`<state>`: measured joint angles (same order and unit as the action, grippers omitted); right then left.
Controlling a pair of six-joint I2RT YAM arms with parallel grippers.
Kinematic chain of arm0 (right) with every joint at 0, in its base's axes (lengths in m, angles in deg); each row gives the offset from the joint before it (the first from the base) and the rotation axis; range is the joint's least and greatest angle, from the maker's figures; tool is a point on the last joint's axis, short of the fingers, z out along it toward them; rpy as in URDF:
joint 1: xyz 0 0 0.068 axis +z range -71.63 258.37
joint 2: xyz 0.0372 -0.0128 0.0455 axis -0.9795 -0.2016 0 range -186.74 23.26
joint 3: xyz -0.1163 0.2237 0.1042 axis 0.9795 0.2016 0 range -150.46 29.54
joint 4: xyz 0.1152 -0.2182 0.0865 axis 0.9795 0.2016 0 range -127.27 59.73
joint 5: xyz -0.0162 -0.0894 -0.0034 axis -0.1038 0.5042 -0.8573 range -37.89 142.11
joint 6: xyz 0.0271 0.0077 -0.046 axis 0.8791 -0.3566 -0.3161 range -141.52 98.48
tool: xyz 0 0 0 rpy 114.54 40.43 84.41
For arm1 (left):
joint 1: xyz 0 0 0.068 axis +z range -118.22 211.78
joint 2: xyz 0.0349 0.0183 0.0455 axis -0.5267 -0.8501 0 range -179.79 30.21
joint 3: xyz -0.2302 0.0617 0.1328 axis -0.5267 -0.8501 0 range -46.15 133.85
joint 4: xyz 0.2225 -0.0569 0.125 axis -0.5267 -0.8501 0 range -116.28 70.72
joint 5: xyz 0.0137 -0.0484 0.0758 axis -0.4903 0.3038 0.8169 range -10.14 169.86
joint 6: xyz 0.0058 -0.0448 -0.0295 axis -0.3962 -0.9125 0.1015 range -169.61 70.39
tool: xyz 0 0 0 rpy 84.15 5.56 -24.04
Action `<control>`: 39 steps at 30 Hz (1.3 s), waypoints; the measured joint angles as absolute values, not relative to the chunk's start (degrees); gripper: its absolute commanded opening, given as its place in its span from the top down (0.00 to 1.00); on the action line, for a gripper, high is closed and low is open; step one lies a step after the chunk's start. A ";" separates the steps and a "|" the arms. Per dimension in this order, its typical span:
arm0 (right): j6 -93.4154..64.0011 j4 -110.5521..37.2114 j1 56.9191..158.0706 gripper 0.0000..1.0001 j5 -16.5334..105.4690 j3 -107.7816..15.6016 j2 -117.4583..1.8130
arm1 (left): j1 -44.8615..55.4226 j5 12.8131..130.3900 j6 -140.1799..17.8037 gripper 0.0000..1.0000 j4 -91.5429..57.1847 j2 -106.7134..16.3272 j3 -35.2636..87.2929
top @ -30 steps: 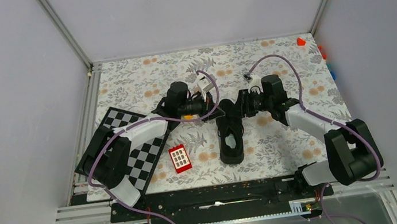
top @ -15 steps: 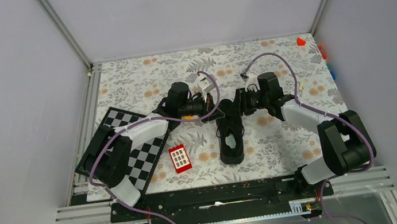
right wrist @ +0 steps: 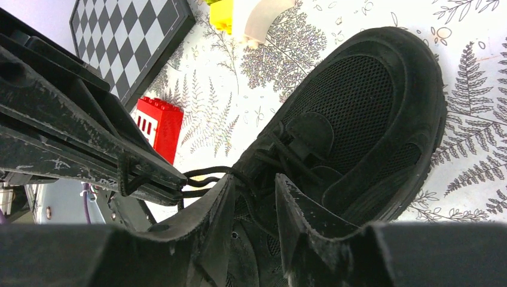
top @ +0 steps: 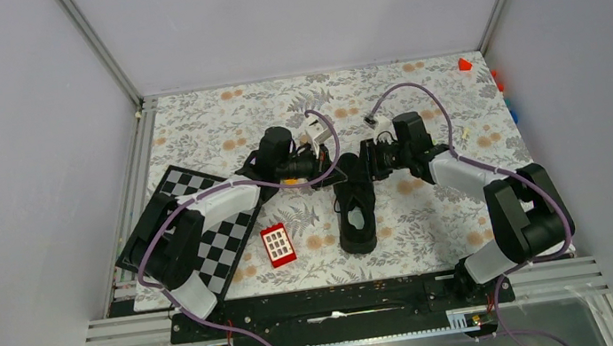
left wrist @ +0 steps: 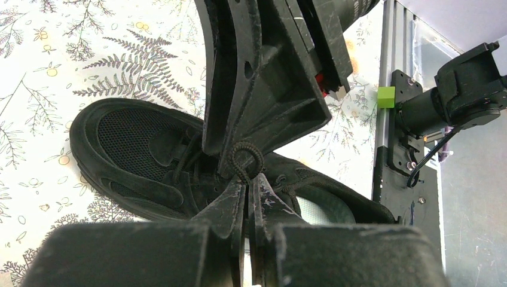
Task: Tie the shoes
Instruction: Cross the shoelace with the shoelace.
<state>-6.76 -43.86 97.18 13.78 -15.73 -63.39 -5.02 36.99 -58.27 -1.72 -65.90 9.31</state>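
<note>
As the left gripper (left wrist: 246,184) is pinched shut on a lace (right wrist: 200,175), the right gripper (right wrist: 254,194), jaws half spread, should clamp the lace beside it before pulling outward. The shoe (top: 355,211) lies centre frame in the top view, between both grippers.

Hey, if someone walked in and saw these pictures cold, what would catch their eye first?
The black sneaker lying mid-way across the floral table, with both arms meeting over its laced front. Up close, the left hand is pinched shut on a loop of lace, while the right hand stands open over the tongue. A checkerboard and red block sit to the left.
</note>
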 measured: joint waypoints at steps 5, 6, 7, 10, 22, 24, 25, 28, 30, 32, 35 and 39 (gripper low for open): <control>-7.76 -43.31 97.50 0.55 13.43 -15.75 -63.24 | -5.02 36.99 -57.99 1.00 -1.79 -65.90 9.31; -7.92 -43.29 97.50 0.55 13.41 -15.73 -63.00 | -5.02 36.99 -57.88 1.00 -1.85 -65.90 9.31; -8.11 -43.31 97.50 0.54 13.43 -15.73 -62.69 | -5.02 37.01 -57.62 1.00 -2.00 -65.90 9.31; -8.94 -43.29 97.50 0.54 13.41 -15.73 -61.80 | -5.02 37.03 -56.92 1.00 -2.73 -65.90 9.31; -11.85 -41.78 99.12 0.54 15.25 -16.67 -62.56 | -5.02 37.01 -56.48 1.00 -3.36 -65.90 9.33; -12.64 -40.82 99.80 0.59 16.30 -17.50 -63.09 | -5.02 37.01 -56.48 1.00 -3.36 -65.90 9.33; -13.05 -40.42 100.19 0.67 16.95 -17.90 -63.35 | -5.02 37.01 -56.48 1.00 -3.34 -65.90 9.33; -13.84 -40.10 100.89 0.91 18.26 -18.29 -63.63 | -5.02 37.01 -56.48 1.00 -3.36 -65.90 9.33; -13.93 -40.05 101.04 1.00 19.16 -18.29 -63.77 | -5.02 37.01 -56.48 1.00 -3.34 -65.90 9.33; -13.86 -39.88 101.04 1.00 20.14 -18.29 -63.81 | -5.02 37.01 -56.48 1.00 -3.34 -65.90 9.33; -13.64 -40.12 101.07 1.00 21.61 -18.25 -63.79 | -5.02 36.99 -56.48 1.00 -3.34 -65.90 9.33; -12.07 -43.22 101.11 1.00 24.32 -15.78 -62.06 | -5.02 37.01 -56.50 1.00 -3.32 -65.90 9.33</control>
<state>-12.07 -43.22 101.11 24.32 -15.78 -62.06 -5.02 37.01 -56.50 -3.32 -65.90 9.33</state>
